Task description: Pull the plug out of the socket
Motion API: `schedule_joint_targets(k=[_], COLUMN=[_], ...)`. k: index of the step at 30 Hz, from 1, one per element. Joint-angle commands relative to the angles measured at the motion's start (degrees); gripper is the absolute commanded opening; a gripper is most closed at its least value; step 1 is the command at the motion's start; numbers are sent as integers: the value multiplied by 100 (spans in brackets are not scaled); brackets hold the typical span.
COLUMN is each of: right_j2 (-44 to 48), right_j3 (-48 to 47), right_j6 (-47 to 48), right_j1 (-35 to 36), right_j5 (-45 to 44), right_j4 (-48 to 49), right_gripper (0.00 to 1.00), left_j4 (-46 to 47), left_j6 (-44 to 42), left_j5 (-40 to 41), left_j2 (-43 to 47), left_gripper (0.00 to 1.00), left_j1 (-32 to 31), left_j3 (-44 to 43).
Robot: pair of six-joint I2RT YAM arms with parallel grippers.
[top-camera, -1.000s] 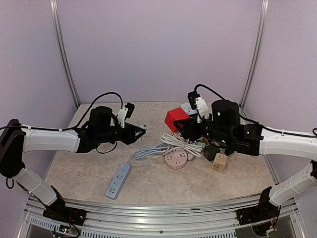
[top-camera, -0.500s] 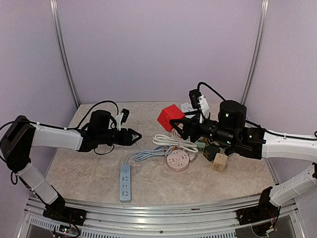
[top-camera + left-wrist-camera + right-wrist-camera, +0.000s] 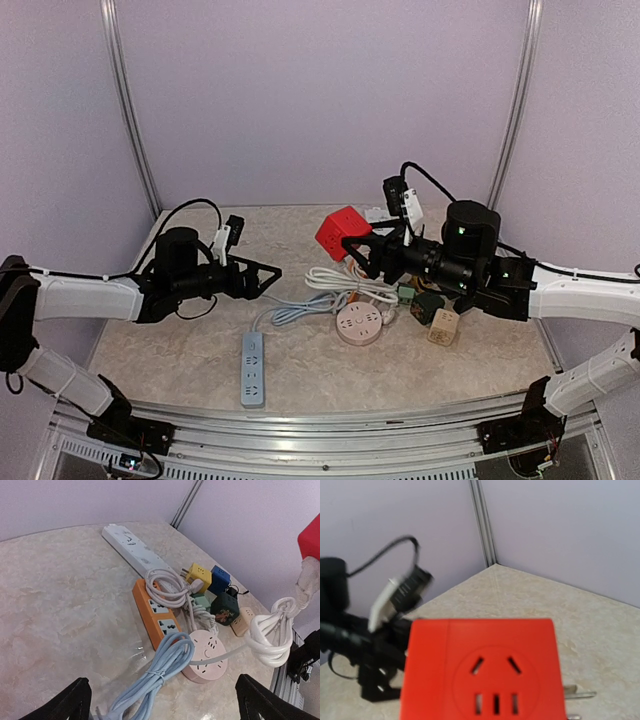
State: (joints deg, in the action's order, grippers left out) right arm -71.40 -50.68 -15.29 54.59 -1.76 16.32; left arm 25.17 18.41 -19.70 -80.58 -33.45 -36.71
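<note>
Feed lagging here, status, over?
Left gripper open, empty. Right gripper shut on red cube, lifted. Its front socket bare. Beneath it, white cord dangling.

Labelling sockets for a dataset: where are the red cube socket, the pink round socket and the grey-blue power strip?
red cube socket (image 3: 337,230), top external view, its upper face.
pink round socket (image 3: 358,323), top external view, centre of its top.
grey-blue power strip (image 3: 253,368), top external view, middle of its body.
</note>
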Motion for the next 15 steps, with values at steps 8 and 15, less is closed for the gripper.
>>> schedule_joint_targets(k=[8,15], right_j2=[355,532], right_j3=[107,156], right_j6=[-106,-319], right_j1=[-36,-35], right_j5=[504,1027], right_j4=[1291,1769], right_gripper=[0,0], left_j4=[196,419], left_j6=[-602,-548], left_j5=[-442,-1464], left_j2=[1225,909], left_gripper=[98,92], left_j1=[-596,-1098], left_j3=[-167,-706])
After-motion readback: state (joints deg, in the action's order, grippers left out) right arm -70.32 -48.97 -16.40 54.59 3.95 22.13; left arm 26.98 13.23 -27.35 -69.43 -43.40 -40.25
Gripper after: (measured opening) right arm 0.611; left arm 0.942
